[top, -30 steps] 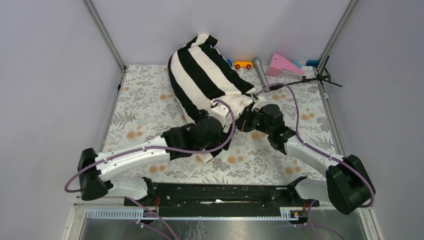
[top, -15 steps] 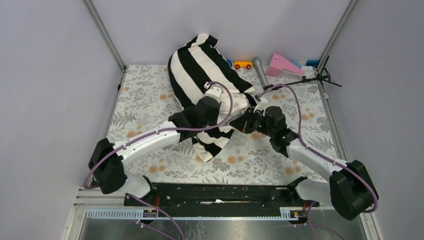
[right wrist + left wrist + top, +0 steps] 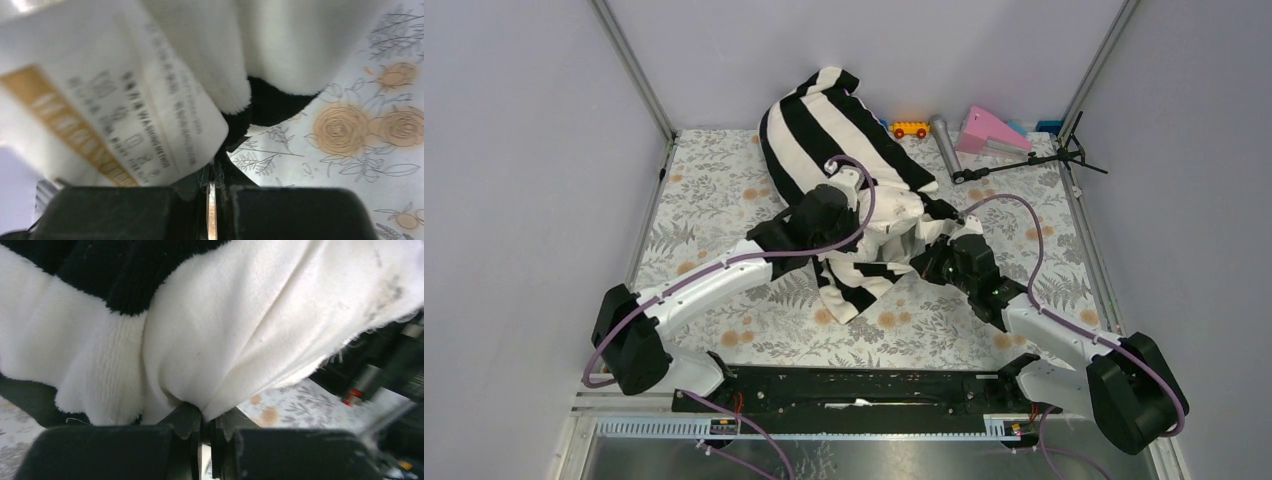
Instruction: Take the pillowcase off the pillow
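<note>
Since a second ago, the left gripper (image 3: pixel 206 416) has been carried farther over the bundle and its jaws closed onto a fold of the cream pillow (image 3: pixel 260 325). The right gripper (image 3: pixel 216 170) has been drawn nearer, its jaws pinching the pillowcase (image 3: pixel 824 130) edge beside a label (image 3: pixel 125 100). Grey walls (image 3: pixel 534 150) enclose the floral-clothed worktop (image 3: pixel 714 200). The pillowcase is laid mid-worktop, its long axis slanting from the back wall toward the near right, open end nearest.
</note>
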